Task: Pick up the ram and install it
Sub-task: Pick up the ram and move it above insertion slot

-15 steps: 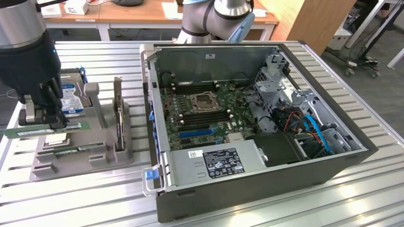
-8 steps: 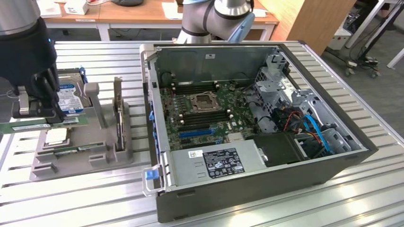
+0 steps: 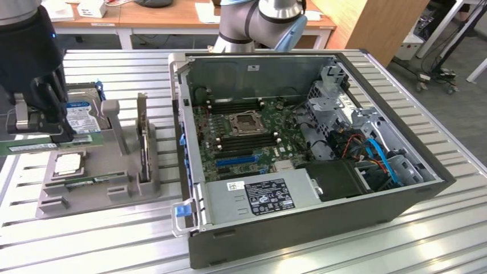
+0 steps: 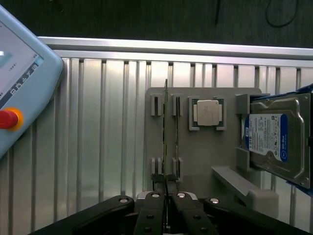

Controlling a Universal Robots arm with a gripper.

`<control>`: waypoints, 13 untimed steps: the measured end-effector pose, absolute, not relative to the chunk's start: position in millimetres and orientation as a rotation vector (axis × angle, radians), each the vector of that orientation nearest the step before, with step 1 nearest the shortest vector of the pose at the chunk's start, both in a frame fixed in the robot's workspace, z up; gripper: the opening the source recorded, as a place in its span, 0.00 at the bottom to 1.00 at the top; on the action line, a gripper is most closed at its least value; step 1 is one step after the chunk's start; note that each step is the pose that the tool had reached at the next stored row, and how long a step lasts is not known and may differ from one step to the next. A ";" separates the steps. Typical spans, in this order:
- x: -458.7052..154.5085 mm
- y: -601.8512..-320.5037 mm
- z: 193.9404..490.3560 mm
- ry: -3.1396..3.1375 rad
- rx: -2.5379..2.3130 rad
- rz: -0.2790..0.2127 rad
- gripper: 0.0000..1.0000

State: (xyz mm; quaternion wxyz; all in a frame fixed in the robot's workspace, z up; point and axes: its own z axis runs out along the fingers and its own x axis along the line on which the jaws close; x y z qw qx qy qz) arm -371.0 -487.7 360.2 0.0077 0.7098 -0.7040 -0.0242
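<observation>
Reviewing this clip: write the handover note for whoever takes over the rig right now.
Tool: shut on one ram stick, which appears lifted clear of the gray holder, at the exterior view's left of the open computer.
Second ram stick: lying in the holder's slots.
Done: pick-up; the stick is in the grip.
Left: installing; the stick is not yet at the motherboard.

Middle of ram (image 4: 166, 127) hidden between end effector (image 4: 166, 188) fingers
</observation>
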 end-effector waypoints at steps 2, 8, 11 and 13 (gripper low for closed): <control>-371.0 -487.6 363.4 -2.201 2.219 -0.075 0.12; -371.0 -487.6 373.8 -2.201 2.219 -0.076 0.12; -371.0 -487.6 379.3 -2.201 2.219 -0.076 0.12; -371.0 -487.6 382.4 -2.201 2.219 -0.075 0.12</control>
